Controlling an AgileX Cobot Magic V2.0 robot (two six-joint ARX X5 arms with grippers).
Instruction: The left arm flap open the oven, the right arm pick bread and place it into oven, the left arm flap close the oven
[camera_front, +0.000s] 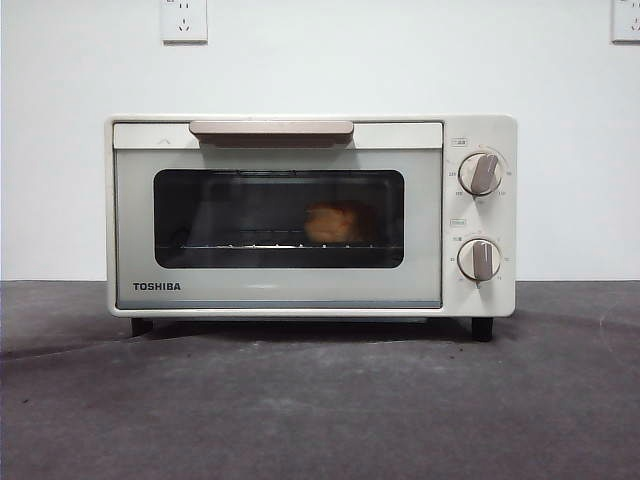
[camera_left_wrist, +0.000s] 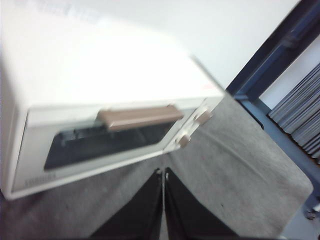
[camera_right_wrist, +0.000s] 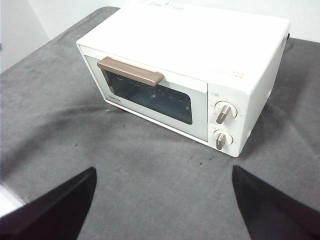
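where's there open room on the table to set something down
The grey tabletop in front of the oven is bare across its whole width, with narrower strips at both sides. Inside the shut oven, the bread takes the rack's right part.

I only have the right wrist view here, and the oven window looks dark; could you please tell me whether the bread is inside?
Observer: Yes. The front view shows the bread on the rack behind the glass of the shut oven.
Operator: Thanks. Where is the left gripper?
Observer: The left gripper is shut, apart from the handle, in front of the oven.
Operator: Is any arm in the front view?
Observer: No, none shows there.
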